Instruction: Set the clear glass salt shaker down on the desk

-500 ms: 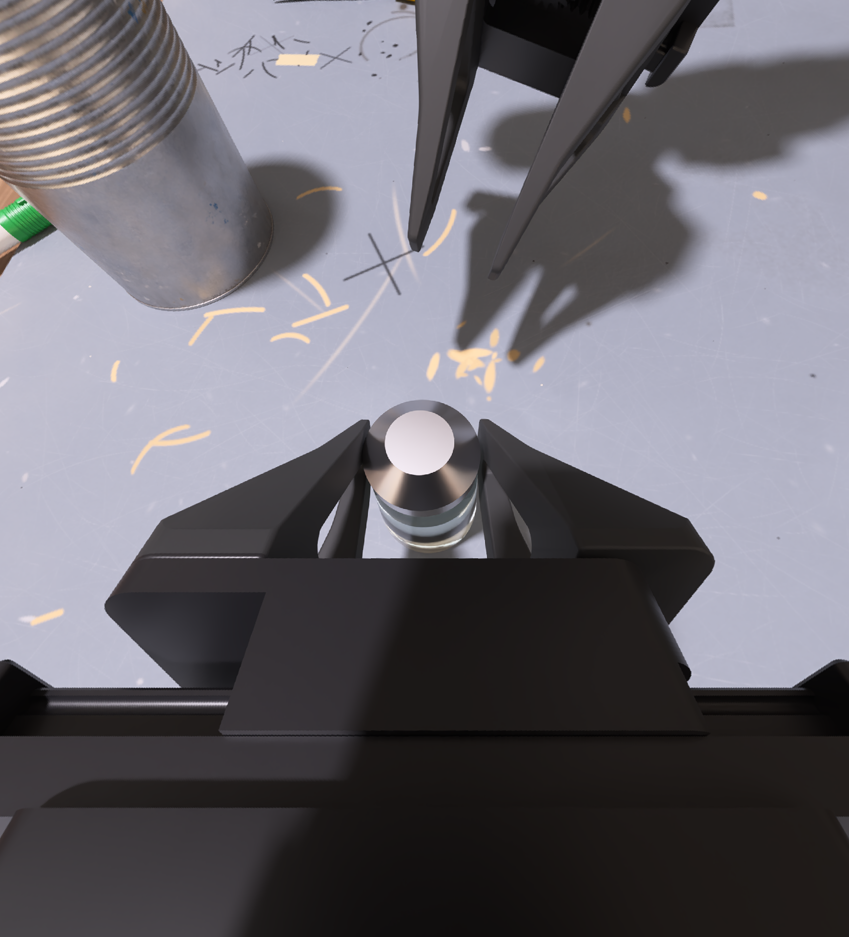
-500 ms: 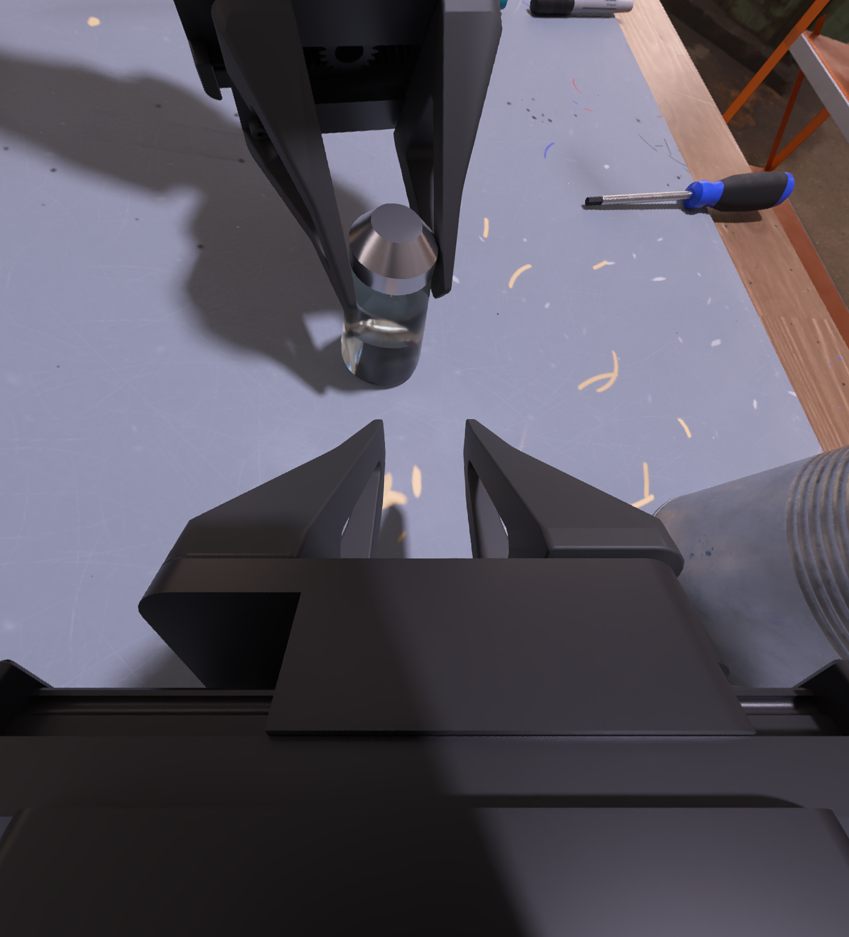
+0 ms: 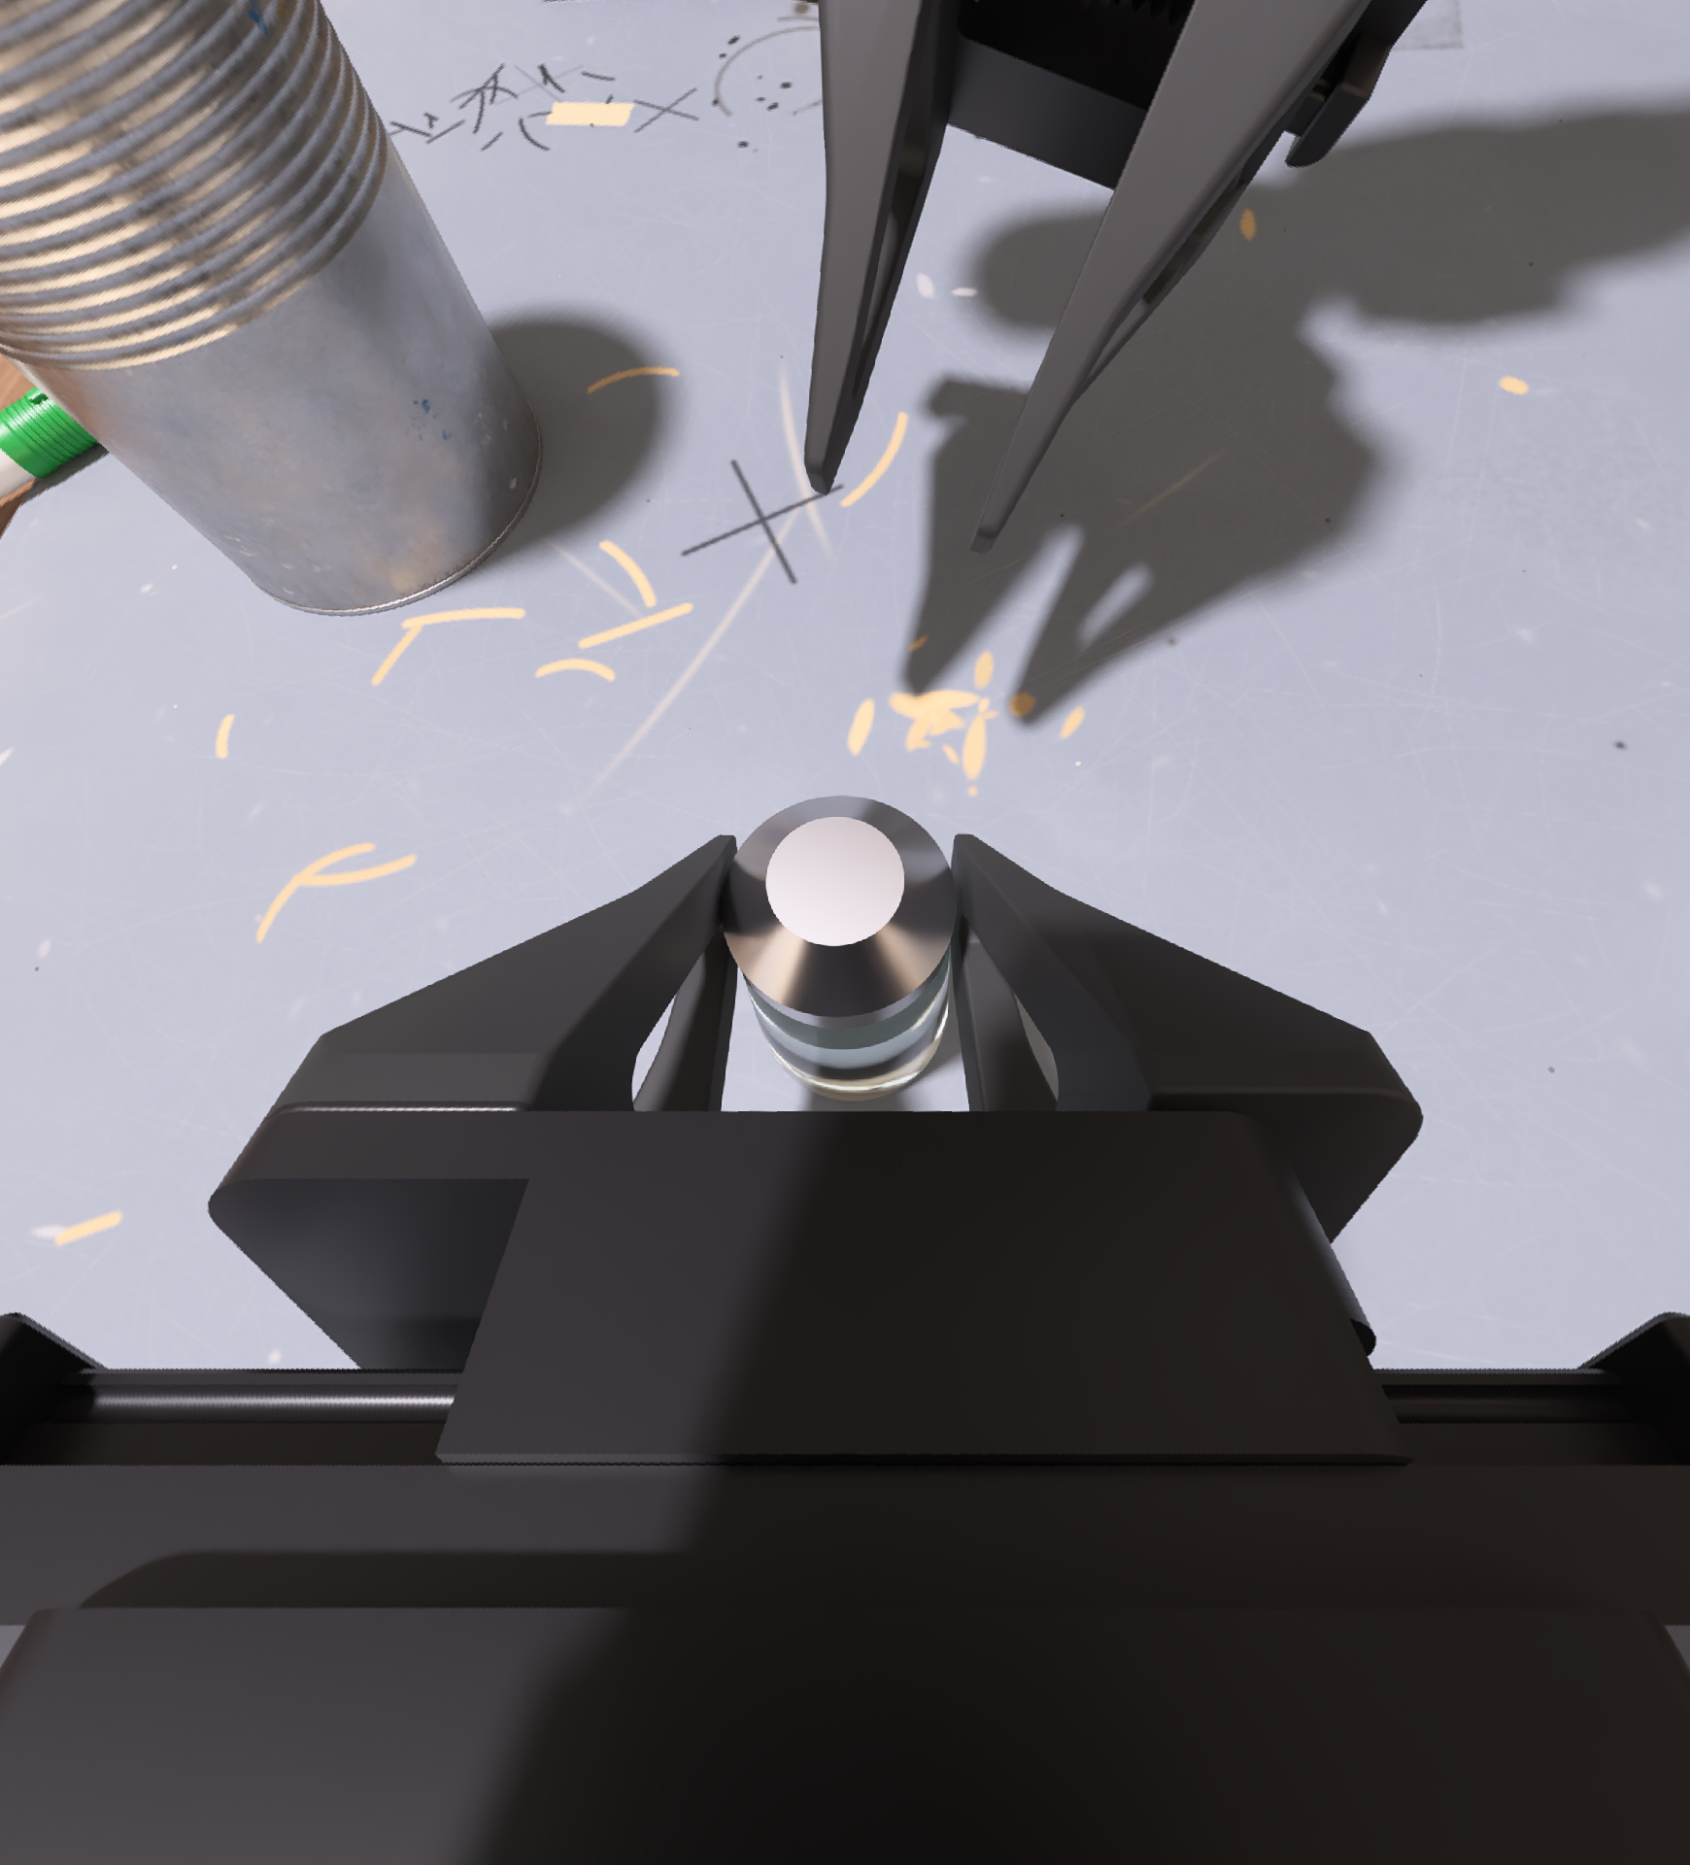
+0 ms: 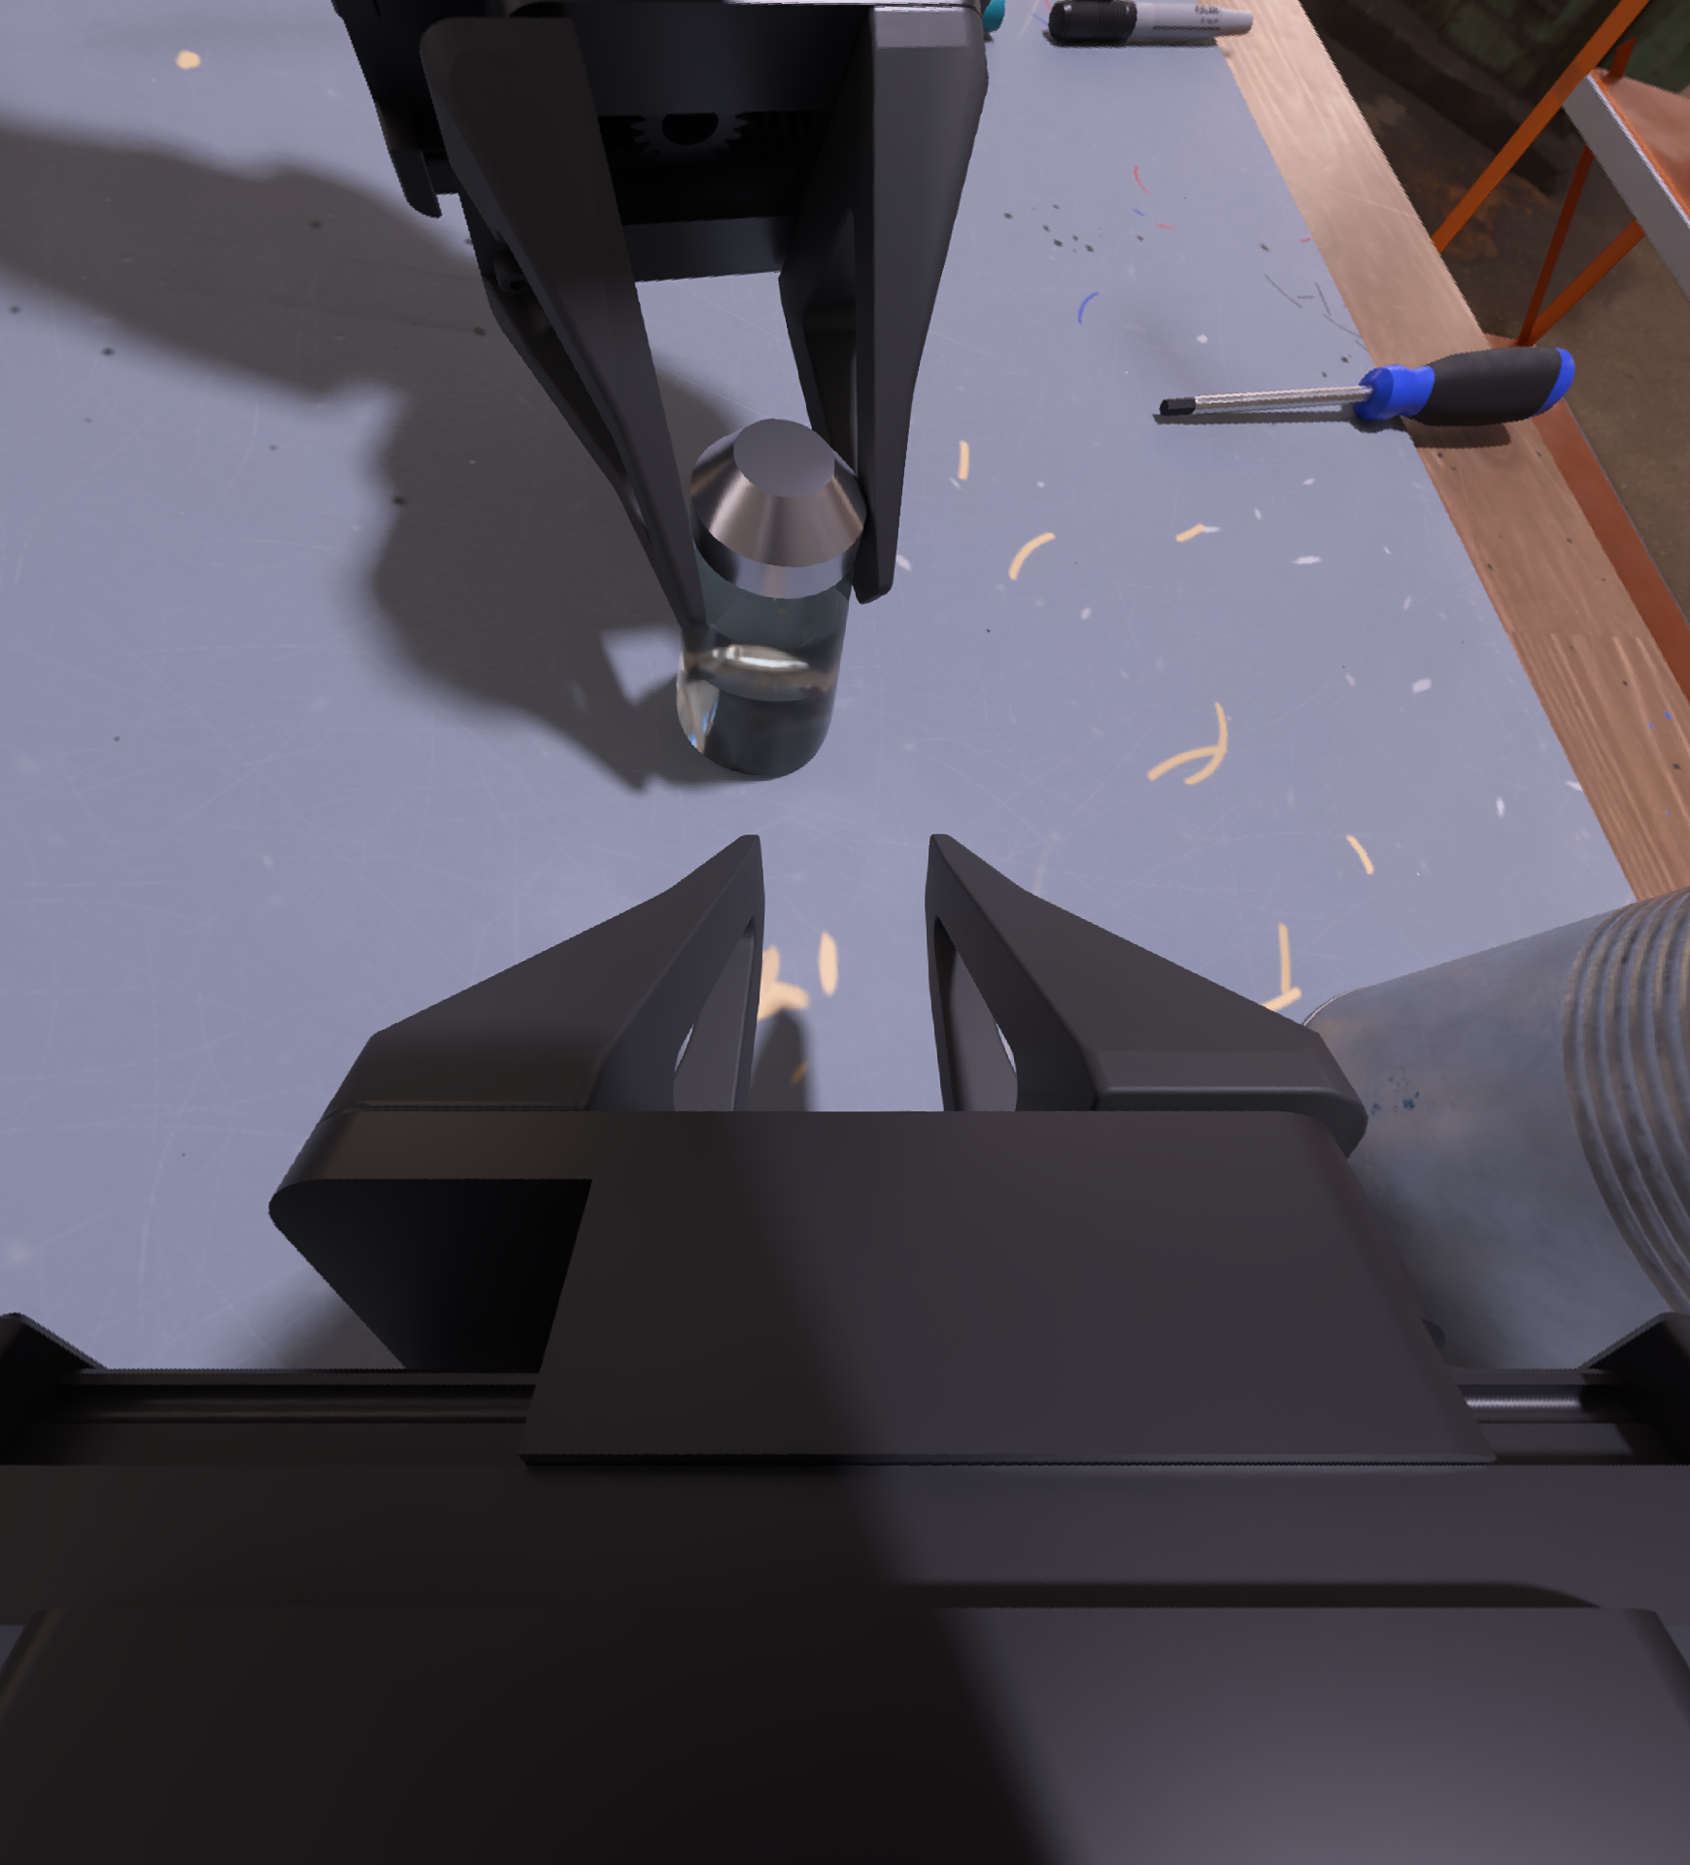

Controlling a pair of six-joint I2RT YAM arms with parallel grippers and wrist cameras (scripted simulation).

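The clear glass salt shaker (image 3: 836, 1019) with a conical metal cap stands upright between the fingers of my left gripper (image 3: 839, 858), which is shut on it just below the cap. In the right wrist view the shaker (image 4: 770, 696) hangs low under the left gripper (image 4: 782, 616). Its base is at or just above the grey desk (image 4: 215, 807); I cannot tell whether they touch. My right gripper (image 4: 843, 848) is open and empty, a short way in front of the shaker and pointing down at the desk. It also shows in the left wrist view (image 3: 907, 515).
A tall threaded metal can (image 3: 246, 353) stands close by, also in the right wrist view (image 4: 1578, 1161). A green-capped marker (image 3: 3, 454) lies behind it. A blue-and-black screwdriver (image 4: 1376, 394) and a black marker (image 4: 1144, 18) lie near the wooden desk edge (image 4: 1527, 606).
Almost nothing has moved. The left gripper with the shaker has sunk very slightly toward the desk. The right gripper holds its place.
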